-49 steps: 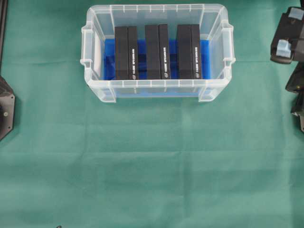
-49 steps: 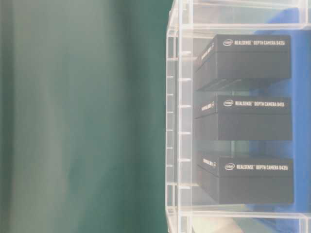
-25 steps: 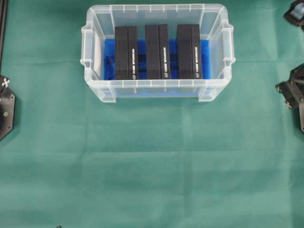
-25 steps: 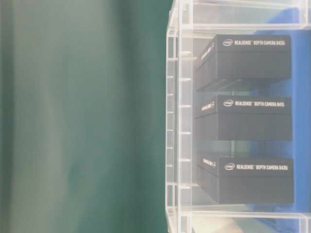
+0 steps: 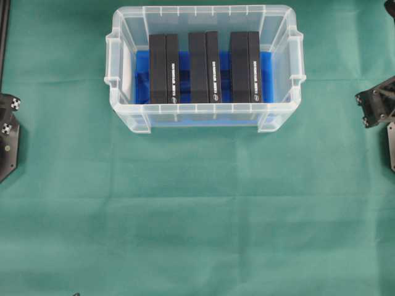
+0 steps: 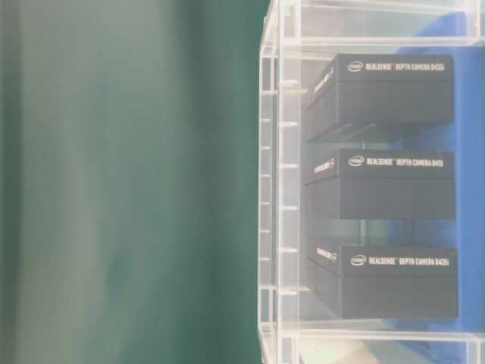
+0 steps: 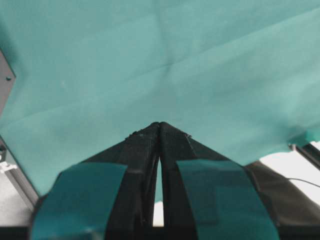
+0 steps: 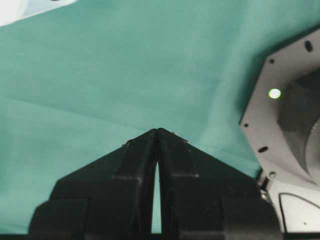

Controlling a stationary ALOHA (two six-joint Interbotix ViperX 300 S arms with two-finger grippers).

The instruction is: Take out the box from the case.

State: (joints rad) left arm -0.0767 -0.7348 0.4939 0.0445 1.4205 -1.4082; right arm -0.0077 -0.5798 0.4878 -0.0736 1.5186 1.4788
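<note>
3 boxes sit untouched in the case; my left claw and right claw are closed, empty, nothing extracted yet.

Case: clear plastic bin with rim handles, blue sheet on floor, upright, open-topped, upper centre of overhead frame on green cloth | Boxes: left box, middle box, right box, black with white lettering, standing on edge side by side inside case, narrow gaps between.
</note>
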